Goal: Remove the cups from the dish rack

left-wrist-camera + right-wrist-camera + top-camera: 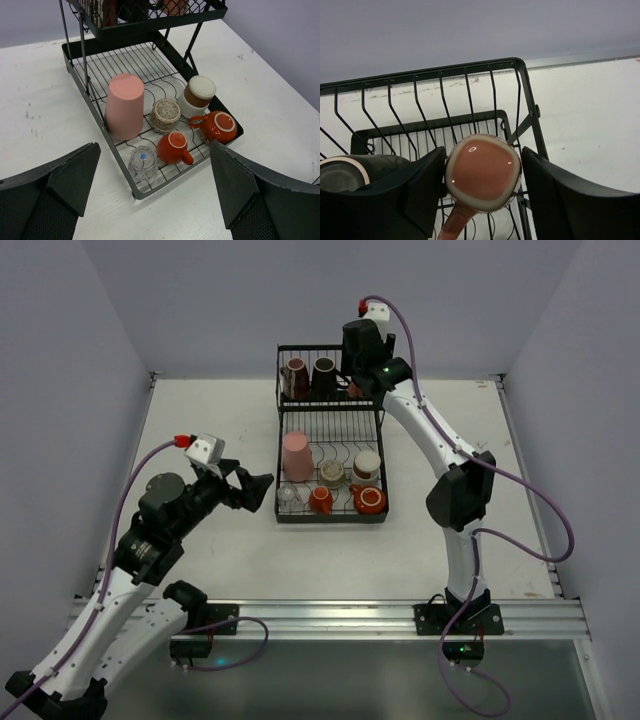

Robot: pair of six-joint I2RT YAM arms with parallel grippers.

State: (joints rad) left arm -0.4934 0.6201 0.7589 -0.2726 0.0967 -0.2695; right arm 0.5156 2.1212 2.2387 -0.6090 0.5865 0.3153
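I saw the rack (125, 36) centre-frame, its lower tray holding a pink tumbler (125, 106), speckled cup (165, 115), brown cup (199, 95), orange-red cup (172, 147), orange-red mug (217, 126) and glass (143, 162), all upside down. My left gripper (154, 147) gaped along the bottom.

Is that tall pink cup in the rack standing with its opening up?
No, the pink tumbler stands upside down, its closed base facing up.

Three views: one overhead, two from the wrists.

The overhead camera looks down from behind the arm bases on the whole dish rack (340, 440). The left wrist camera looks forward and down past the left gripper (154, 150) at the rack's lower tray ahead. The right wrist camera sits very near, a pink-brown cup (482, 170) pinched in the right gripper (483, 176) filling its centre. Both areas appear overhead.
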